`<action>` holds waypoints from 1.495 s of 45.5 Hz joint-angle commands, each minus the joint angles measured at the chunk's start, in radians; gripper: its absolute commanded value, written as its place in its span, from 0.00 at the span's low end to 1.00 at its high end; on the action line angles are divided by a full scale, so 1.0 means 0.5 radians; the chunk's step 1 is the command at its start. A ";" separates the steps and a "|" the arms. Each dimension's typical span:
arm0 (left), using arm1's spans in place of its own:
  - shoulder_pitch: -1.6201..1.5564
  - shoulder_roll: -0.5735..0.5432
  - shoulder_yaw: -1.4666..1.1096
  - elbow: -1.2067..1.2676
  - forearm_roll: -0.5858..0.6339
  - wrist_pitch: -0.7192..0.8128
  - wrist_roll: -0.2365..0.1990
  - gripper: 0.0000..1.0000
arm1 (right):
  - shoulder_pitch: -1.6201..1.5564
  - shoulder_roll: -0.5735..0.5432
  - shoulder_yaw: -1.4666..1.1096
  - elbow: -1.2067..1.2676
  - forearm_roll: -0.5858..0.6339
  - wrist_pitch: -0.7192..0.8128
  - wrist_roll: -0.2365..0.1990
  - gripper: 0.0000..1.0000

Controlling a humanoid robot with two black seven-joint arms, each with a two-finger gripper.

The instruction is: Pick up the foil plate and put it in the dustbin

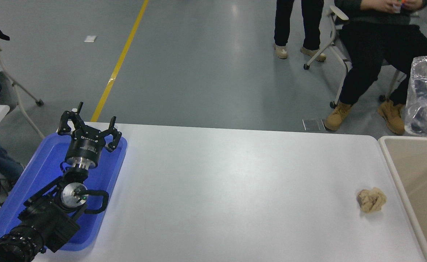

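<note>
My left gripper [90, 127] rests with fingers spread over the blue tray [42, 163]. My right gripper is out of view, so I cannot tell its grip. The foil plate [426, 96] hangs at the right edge, above the dustbin's [391, 160] far rim. A paper wad [371, 200] lies on the table [217, 189] near the dustbin.

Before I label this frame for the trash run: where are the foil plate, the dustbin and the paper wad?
foil plate [426, 96]: head view, on its wrinkled silver wall at the right edge.
dustbin [391, 156]: head view, on its pale left rim.
paper wad [371, 200]: head view, on the middle of the tan crumple.
</note>
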 commanded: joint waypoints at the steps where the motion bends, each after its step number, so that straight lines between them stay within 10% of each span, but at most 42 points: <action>1: 0.001 -0.001 0.000 0.000 0.001 0.000 0.001 1.00 | -0.473 -0.053 0.163 -0.250 0.175 -0.180 -0.006 0.00; 68: 0.001 -0.001 0.000 0.000 0.001 0.003 0.001 1.00 | -1.265 0.168 0.687 -0.333 0.424 -0.634 -0.009 0.00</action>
